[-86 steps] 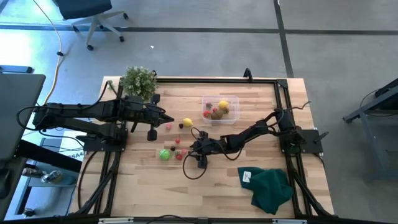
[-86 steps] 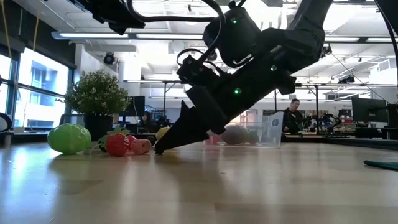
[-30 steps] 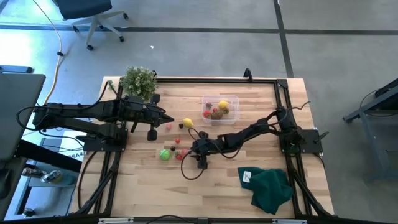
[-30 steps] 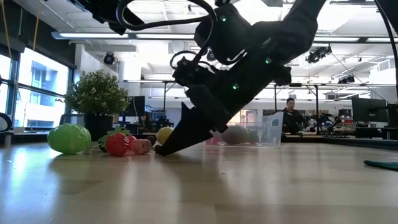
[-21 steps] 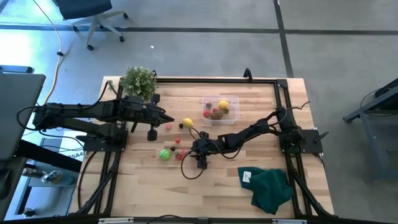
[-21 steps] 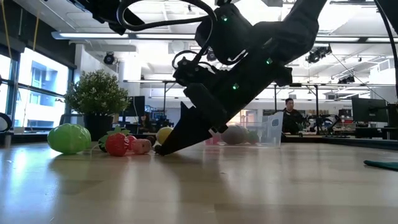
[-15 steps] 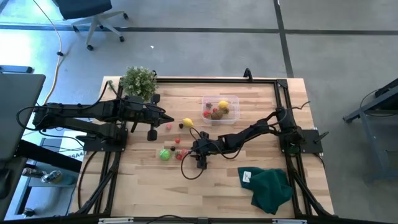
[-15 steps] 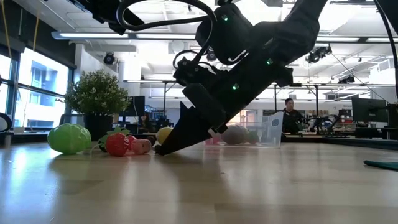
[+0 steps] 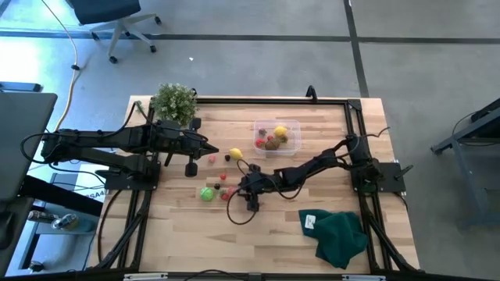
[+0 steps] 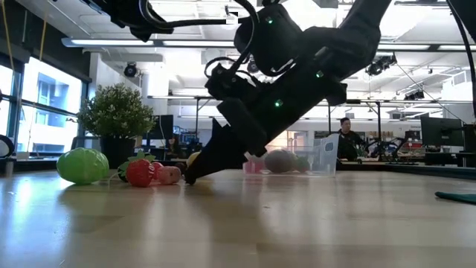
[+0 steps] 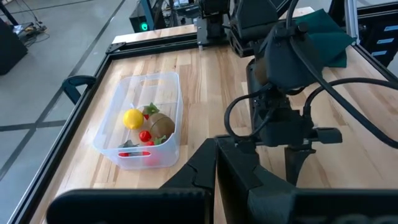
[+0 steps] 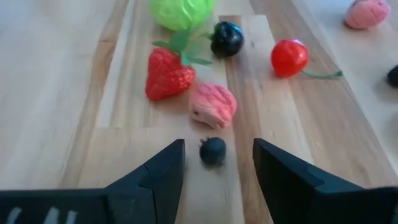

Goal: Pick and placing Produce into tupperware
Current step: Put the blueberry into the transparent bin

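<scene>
Loose produce lies on the table left of centre: a bright green piece [image 9: 207, 194], a strawberry [image 12: 168, 73], a pink piece [image 12: 213, 104], a cherry [image 12: 290, 57], a lemon [image 9: 235, 154] and a small dark berry [image 12: 212, 151]. The clear tupperware [image 9: 295, 125] stands farther back and holds several pieces. My right gripper [image 12: 217, 147] is open and low at the table [image 10: 190, 177]. Its fingers stand on either side of the small dark berry without touching it. My left gripper [image 9: 209, 148] is shut and hovers left of the lemon.
A potted plant [image 9: 173, 101] stands at the far left corner. A dark green cloth [image 9: 340, 234] lies at the near right. A black cable loops on the wood beside my right gripper [image 9: 238, 215]. Bare wood lies between the produce and the near edge.
My right gripper has hardly moved, with its fingertips staying low at the table. The produce has kept its place.
</scene>
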